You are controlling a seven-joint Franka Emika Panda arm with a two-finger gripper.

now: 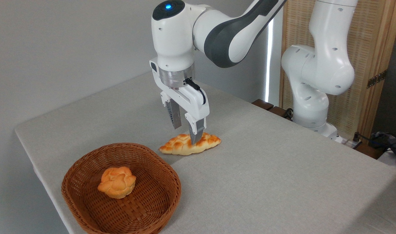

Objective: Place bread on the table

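Note:
The bread (pixel 188 145), a golden braided loaf with pointed ends, lies flat on the table (pixel 266 169), just behind the basket's far rim. My gripper (pixel 186 134) stands directly over the loaf's middle, pointing down and open. One finger hangs behind the loaf and the other in front of it, its tip overlapping the crust in this view. Nothing is held between the fingers.
A brown wicker basket (pixel 84 165) sits at the table's front left with a small flower-shaped bun (pixel 117 182) inside. The arm's white base (pixel 311 97) stands at the back right, before a wooden screen. The table's left edge drops off close to the basket.

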